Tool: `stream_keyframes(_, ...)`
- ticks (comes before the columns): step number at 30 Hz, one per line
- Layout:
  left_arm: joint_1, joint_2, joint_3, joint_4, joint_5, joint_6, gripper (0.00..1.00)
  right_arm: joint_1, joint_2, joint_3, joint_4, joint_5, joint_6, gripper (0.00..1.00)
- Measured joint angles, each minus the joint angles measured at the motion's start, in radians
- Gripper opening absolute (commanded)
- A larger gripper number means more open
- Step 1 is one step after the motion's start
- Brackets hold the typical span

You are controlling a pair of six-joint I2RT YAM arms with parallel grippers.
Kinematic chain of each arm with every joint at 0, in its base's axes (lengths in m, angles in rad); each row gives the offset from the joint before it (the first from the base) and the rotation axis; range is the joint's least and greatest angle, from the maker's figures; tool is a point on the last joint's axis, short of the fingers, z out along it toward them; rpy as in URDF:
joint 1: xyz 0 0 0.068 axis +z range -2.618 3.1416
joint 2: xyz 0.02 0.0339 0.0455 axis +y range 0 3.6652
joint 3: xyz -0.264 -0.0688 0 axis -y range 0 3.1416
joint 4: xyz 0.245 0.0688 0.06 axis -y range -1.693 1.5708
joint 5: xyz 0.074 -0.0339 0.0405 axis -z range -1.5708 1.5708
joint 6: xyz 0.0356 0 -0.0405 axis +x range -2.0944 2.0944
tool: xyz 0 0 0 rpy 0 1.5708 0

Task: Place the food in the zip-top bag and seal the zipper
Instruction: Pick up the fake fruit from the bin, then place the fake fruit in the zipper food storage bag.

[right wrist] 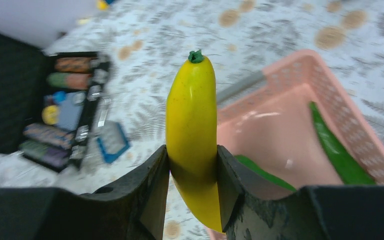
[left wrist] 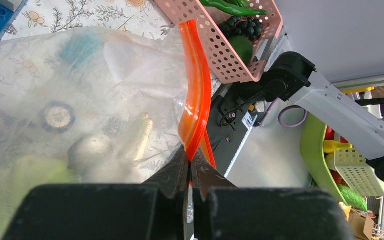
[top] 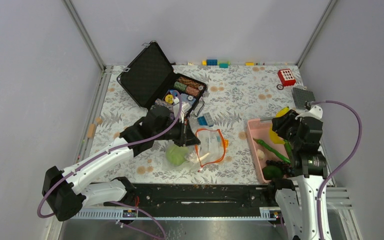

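While the left gripper [left wrist: 190, 169] is pinching the zipper [left wrist: 196, 100] of the zip-top bag [left wrist: 55, 95] mid-table, the right gripper [right wrist: 192, 167] is clamping the yellow piece [right wrist: 191, 105] over the pink basket [right wrist: 332, 82]; loading is likely needing a carry into the bag's mouth.

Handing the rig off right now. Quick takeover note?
Left end effector: shut on the zipper, bag mouth open.
Right end effector: shut on the yellow piece, by the basket.
Done: white pieces seem bagged. The cabbage is at the bag, inside or beside unclear.
Left: bag the yellow piece, then the pods and dark green piece from the basket. Then seal.
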Motion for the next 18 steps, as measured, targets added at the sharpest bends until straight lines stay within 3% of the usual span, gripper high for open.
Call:
stream_keyframes(12,0.001,0.002,0.0,0.0,0.0,0.0,0.0,0.0,-0.053,-0.003,0.194,-0.48,0.129,0.22)
stream_keyframes(18,0.001,0.004,0.0,0.0,0.0,0.0,0.0,0.015,-0.07,-0.055,0.391,-0.684,0.259,0.22)
